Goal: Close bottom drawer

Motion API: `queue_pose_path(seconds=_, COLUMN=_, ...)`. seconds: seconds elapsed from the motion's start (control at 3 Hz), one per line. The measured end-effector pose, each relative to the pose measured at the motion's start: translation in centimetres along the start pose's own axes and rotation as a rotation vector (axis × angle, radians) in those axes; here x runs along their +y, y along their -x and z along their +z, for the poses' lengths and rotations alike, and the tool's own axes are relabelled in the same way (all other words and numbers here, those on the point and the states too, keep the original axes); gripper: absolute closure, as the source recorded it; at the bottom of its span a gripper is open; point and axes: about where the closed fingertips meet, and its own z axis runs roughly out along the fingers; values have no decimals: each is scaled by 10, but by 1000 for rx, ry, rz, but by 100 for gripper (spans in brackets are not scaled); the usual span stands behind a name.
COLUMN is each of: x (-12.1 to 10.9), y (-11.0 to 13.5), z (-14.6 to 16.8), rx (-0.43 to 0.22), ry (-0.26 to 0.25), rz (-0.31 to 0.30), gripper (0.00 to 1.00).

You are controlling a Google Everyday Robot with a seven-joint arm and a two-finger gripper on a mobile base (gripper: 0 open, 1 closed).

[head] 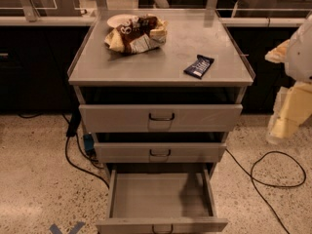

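The bottom drawer [161,199] of the grey metal cart [161,67] is pulled far out toward me. Its plain grey tray is empty, and its front with the small dark handle [162,229] sits at the lower edge of the view. The middle drawer [160,152] and the taller top drawer [161,117] stick out slightly. My gripper [285,123], cream-coloured, hangs at the far right, beside the cart, higher than its top and well apart from the bottom drawer.
On the cart top lie a crumpled snack bag [134,33], a plate [119,19] and a dark wrapped bar [199,66]. Black cables [278,174] loop on the speckled floor right and left of the cart. Dark counters stand behind.
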Motion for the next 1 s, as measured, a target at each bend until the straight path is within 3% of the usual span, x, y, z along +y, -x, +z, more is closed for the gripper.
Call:
queue_pose_path(seconds=0.67, x=65, y=-62, z=118, rx=2, ry=42, rz=68, gripper=0)
queue_pose_path(seconds=1.0, x=91, y=-76, z=174, rx=-1, ry=69, rz=73, gripper=0)
